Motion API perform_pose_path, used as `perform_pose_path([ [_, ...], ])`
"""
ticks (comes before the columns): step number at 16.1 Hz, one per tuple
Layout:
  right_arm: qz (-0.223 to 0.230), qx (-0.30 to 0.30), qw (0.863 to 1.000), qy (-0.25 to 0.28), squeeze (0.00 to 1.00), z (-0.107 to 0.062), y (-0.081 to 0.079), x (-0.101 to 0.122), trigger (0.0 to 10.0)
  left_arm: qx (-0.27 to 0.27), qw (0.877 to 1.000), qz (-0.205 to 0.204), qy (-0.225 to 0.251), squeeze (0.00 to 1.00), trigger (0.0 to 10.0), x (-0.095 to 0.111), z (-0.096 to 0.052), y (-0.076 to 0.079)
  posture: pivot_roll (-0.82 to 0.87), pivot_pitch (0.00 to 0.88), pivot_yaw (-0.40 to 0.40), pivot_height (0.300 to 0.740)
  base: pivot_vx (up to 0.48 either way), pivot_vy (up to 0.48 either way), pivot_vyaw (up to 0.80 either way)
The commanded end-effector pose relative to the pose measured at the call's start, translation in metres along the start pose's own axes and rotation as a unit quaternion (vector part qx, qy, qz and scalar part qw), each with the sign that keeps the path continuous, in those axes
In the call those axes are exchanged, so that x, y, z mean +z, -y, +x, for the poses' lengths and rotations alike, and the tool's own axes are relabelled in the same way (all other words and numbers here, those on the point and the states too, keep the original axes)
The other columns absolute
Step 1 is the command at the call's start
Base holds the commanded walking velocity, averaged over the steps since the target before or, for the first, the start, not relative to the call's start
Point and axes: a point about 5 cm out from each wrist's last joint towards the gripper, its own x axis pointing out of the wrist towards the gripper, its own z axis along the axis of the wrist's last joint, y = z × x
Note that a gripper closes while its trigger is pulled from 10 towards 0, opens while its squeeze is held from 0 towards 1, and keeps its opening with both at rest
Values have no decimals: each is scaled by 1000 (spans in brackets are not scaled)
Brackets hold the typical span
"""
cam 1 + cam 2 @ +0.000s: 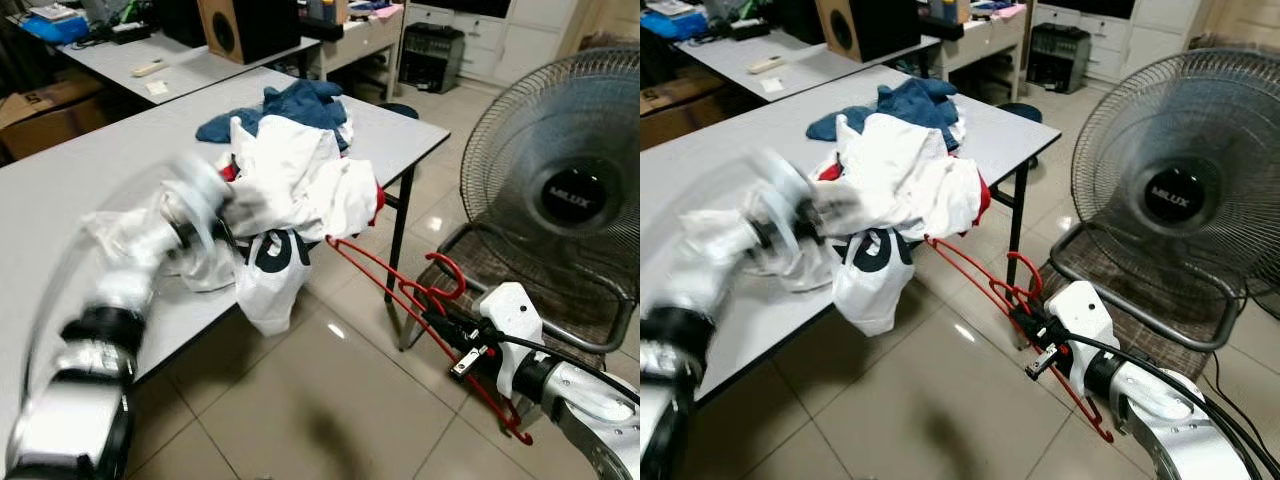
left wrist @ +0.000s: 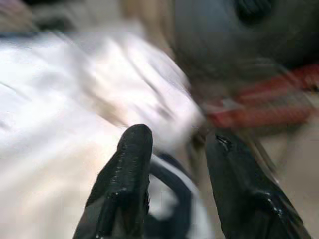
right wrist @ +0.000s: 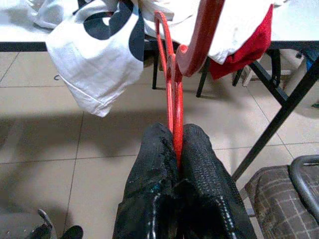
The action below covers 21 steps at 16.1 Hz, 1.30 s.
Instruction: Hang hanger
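A red hanger (image 1: 400,290) is being pinched between the pressed-together fingers of the right gripper (image 3: 175,149), off the table's (image 1: 60,190) front edge over the floor (image 1: 300,400); its far end is showing just in front of the clothes (image 1: 290,180) piled at that edge. The left gripper (image 2: 174,149), blurred, is being moved fast, spread, above the clothes; a fan (image 1: 560,170) is being seen beyond the table's corner.

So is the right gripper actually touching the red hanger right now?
Touching. In the right wrist view the right gripper has its two black fingers pressed together on the red hanger, whose wire runs straight in between them.
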Motion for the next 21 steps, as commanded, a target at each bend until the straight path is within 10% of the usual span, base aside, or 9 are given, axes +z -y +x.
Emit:
perform_pose_path([
  [1, -5, 11, 1000, 6, 0, 0, -2, 6, 10000, -12, 999, 35, -29, 0, 10000, 5, -1, -2, -97, 0, 90, 740, 0, 0, 0],
  [4, -5, 22, 1000, 1, 0, -1, -6, 8, 10000, 5, 975, 124, -186, 0, 10000, -34, -3, 3, -97, 0, 90, 740, 0, 0, 0],
  [9, -7, 19, 1000, 4, 0, -8, -6, 12, 10000, 87, 961, 151, -215, 0, 10000, -46, 2, 1, -114, 0, 96, 740, 0, 0, 0],
  [10, -8, 20, 1000, 3, 0, -9, -5, 13, 10000, 105, 957, 159, -218, 0, 5686, -47, 2, -2, -114, 0, 96, 740, 0, 0, 0],
  [11, -8, 20, 1000, 3, 0, -9, -5, 13, 10000, 109, 956, 162, -218, 0, 5686, -47, 2, -2, -114, 0, 96, 740, 0, 0, 0],
  [12, -10, 21, 1000, 3, 0, -9, -4, 17, 10000, 124, 957, 158, -211, 0, 0, -47, 2, -4, -114, 0, 92, 740, 0, 0, 0],
  [21, -2, 21, 1000, -5, 0, -1, -5, 9, 10000, 148, 974, 86, -146, 0, 0, -38, 11, -4, -113, 0, 93, 740, 0, 0, 0],
])
